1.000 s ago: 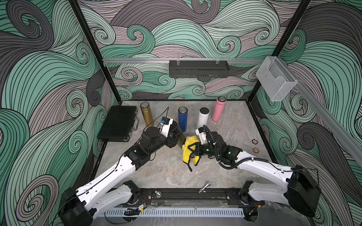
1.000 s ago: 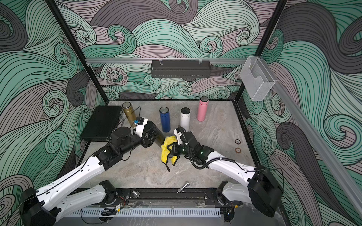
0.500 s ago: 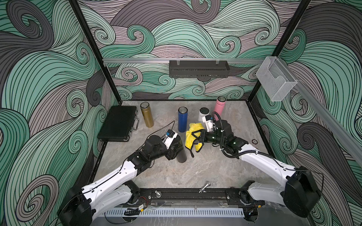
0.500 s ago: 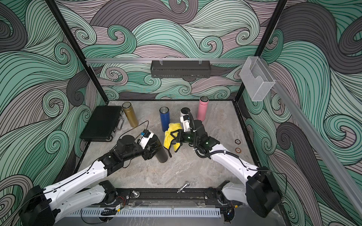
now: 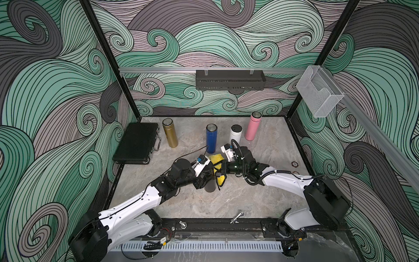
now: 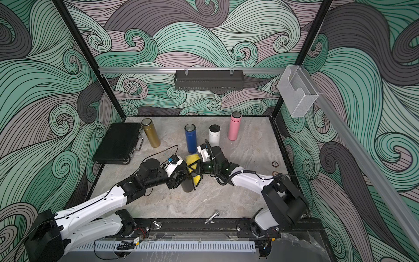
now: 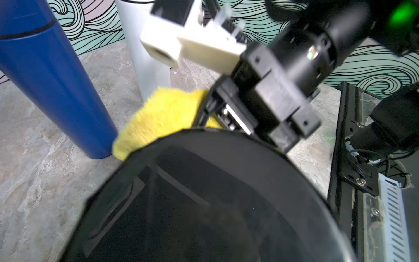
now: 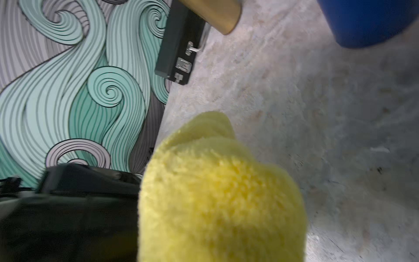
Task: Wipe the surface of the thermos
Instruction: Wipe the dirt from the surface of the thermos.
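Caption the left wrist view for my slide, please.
Close-up: yellow cloth against the dark thermos; blue thermos and white thermos stand behind on the table.

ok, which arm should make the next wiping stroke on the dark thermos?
Right. The right gripper is shut on the yellow cloth, beside the dark thermos; the left gripper is clamped on that thermos.

Arms reach inward, left tool (image 5: 209, 175) and right tool (image 5: 221, 169) both clamped
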Controlling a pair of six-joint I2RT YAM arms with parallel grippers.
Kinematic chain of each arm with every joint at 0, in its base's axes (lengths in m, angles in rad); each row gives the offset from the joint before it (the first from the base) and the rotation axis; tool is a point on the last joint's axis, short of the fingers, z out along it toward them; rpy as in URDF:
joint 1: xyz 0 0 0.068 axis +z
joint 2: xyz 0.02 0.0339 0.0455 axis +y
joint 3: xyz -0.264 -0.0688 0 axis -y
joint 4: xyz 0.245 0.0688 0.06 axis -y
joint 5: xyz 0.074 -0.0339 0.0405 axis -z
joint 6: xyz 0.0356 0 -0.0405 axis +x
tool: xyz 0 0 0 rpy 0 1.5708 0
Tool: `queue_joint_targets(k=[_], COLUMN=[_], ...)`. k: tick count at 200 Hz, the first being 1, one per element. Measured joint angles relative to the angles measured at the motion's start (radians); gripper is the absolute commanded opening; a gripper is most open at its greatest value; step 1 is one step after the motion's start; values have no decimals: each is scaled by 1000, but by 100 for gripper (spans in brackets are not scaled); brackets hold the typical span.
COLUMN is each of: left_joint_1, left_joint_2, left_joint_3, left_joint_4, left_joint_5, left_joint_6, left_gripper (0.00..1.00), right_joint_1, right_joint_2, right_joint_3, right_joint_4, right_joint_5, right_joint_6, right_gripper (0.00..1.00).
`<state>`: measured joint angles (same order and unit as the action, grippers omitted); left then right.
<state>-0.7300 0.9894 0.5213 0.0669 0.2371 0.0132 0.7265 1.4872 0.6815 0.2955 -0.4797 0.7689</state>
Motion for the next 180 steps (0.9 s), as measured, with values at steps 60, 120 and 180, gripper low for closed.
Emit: queue_joint_targets(k=[60, 120, 180], left_joint_1=[0, 1, 0], left_joint_2=[2, 2, 5], left_joint_3=[-6, -6, -6], left_joint_4=[16, 17, 22], left_joint_5=[-27, -55, -58], left_joint_6=[3, 4, 4], left_gripper=[0, 0, 0], right_joint_1=[36, 37, 37], right_joint_2=[8, -155, -150], right_joint_3=[-99, 123, 66], right_joint_4=[-46, -198, -114], right_joint_5=[32, 87, 100], right_joint_6=[29, -15, -11], right_gripper=[0, 0, 0])
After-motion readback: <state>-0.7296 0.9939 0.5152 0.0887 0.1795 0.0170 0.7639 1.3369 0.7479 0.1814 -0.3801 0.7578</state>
